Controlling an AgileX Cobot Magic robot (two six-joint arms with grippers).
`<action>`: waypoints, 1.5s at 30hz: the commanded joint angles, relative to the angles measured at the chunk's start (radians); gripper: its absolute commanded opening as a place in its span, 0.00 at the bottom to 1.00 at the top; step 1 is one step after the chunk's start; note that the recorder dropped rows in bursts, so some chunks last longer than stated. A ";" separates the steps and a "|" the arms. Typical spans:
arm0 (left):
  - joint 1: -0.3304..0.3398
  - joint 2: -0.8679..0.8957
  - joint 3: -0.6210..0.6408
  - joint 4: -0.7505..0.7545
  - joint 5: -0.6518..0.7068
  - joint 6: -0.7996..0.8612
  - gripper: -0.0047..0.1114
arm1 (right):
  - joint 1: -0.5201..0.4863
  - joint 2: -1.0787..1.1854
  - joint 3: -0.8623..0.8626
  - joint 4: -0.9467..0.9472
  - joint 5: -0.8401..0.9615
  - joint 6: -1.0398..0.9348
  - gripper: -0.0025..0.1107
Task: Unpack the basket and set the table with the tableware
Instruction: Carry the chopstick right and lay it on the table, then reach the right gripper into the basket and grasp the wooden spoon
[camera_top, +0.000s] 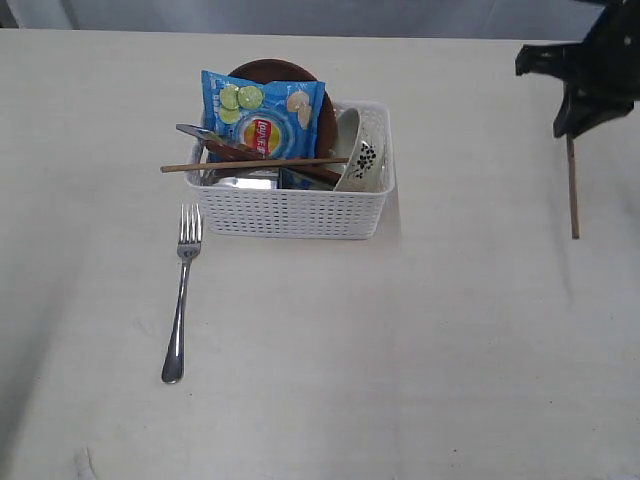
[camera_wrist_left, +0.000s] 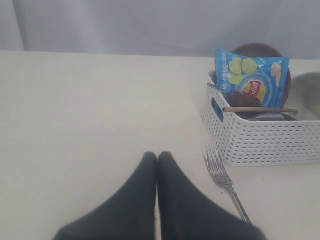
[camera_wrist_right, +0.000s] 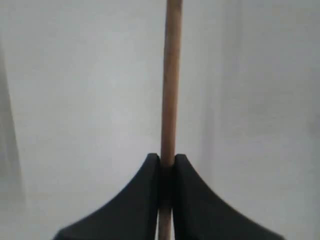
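The white lattice basket (camera_top: 292, 208) stands at the back middle of the cream table (camera_top: 420, 350). In it are the brown plate (camera_top: 275, 70), the floral white bowl (camera_top: 360, 155), one wooden chopstick (camera_top: 255, 164) across the rim, and a blue chip bag (camera_top: 262, 112). The steel fork (camera_top: 180, 295) lies on the table left of the basket. My right gripper (camera_top: 570, 125) is at the far right, shut on another chopstick (camera_top: 573, 190) that is held about level; the same chopstick (camera_wrist_right: 171, 80) passes between its fingers. My left gripper (camera_wrist_left: 157, 156) is shut and empty, near the fork (camera_wrist_left: 222, 177).
A shiny steel item (camera_top: 240, 182) lies low inside the basket. The table's far edge meets a pale backdrop (camera_wrist_left: 150, 25).
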 joint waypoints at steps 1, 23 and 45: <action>-0.005 -0.004 0.004 0.001 -0.002 0.003 0.04 | -0.011 0.034 0.105 0.035 -0.128 -0.014 0.02; -0.005 -0.004 0.004 0.001 -0.002 0.003 0.04 | 0.010 0.072 0.043 0.099 -0.142 -0.062 0.48; -0.005 -0.004 0.004 0.001 -0.002 0.003 0.04 | 0.632 0.110 -0.304 0.232 -0.073 -0.876 0.48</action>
